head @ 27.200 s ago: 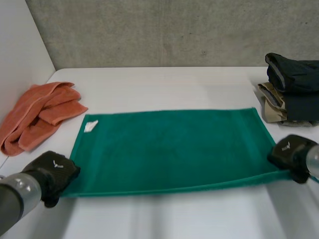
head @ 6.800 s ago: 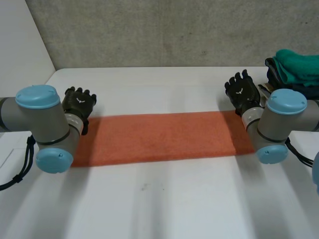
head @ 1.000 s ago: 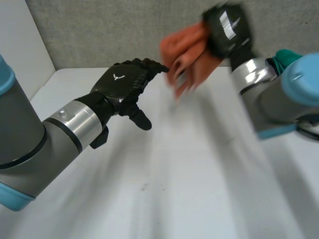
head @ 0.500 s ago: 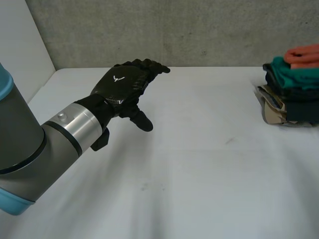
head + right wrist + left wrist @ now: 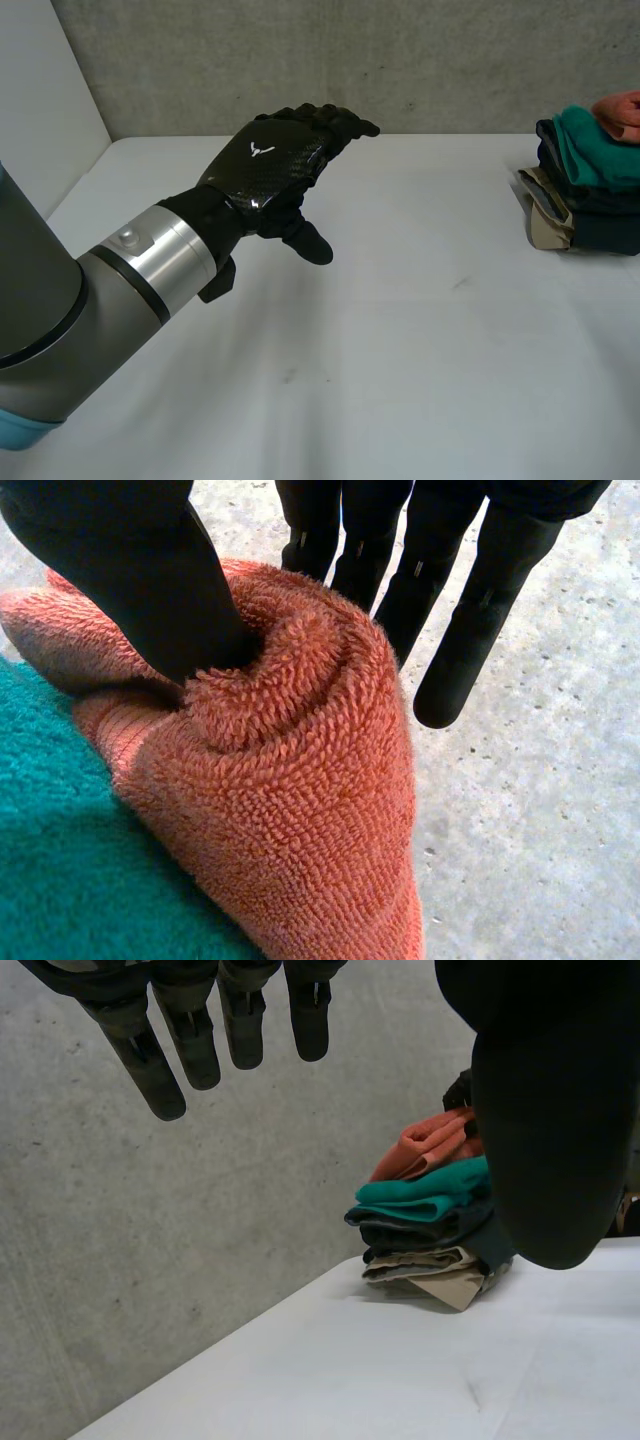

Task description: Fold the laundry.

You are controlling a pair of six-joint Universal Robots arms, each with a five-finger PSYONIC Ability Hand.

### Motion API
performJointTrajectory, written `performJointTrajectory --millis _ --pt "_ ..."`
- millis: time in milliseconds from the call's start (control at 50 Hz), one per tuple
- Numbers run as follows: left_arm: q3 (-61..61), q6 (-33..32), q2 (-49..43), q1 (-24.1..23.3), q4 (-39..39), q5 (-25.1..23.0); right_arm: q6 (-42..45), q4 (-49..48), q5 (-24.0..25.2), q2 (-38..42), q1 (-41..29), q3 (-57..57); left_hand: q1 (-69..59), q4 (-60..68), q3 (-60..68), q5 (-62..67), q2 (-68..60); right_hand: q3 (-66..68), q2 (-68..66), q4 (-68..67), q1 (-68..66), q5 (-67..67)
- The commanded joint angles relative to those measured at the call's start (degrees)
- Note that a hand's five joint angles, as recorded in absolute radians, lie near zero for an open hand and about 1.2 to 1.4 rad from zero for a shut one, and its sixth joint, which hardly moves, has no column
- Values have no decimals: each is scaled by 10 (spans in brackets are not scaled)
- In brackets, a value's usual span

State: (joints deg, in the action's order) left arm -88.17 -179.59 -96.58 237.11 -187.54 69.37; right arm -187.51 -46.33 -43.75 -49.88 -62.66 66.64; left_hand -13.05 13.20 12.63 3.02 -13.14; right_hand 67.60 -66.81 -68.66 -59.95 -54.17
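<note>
So the orange towel (image 5: 290,810) is seen folded into a thick, fluffy roll with the terry loops easily made out. It's set on top of the stack (image 5: 600,215) at the right side of the white worktop (image 5: 420,350), directly on a folded teal towel (image 5: 60,880), with dark garments and a beige one piled under that. The right hand (image 5: 130,570) is found at the towel's end: the thumb is dug into the fold and the roll is pinched against straight fingers (image 5: 470,630) on its other side. The left hand (image 5: 270,165) is held up above the worktop, well apart from the stack, with its fingers stretched out loose, the thumb spread, and nothing being held.
</note>
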Motion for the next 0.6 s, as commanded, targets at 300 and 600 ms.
performJointTrajectory --millis 300,600 --pt "-13 10 -3 0 -4 -2 -227 -175 90 -2 51 89 -22 21 26 22 -21 -394 386 404 317 359" --pt "-12 10 2 1 -9 3 55 136 -78 -127 62 77 -20 19 25 21 -20 -576 568 587 499 542"
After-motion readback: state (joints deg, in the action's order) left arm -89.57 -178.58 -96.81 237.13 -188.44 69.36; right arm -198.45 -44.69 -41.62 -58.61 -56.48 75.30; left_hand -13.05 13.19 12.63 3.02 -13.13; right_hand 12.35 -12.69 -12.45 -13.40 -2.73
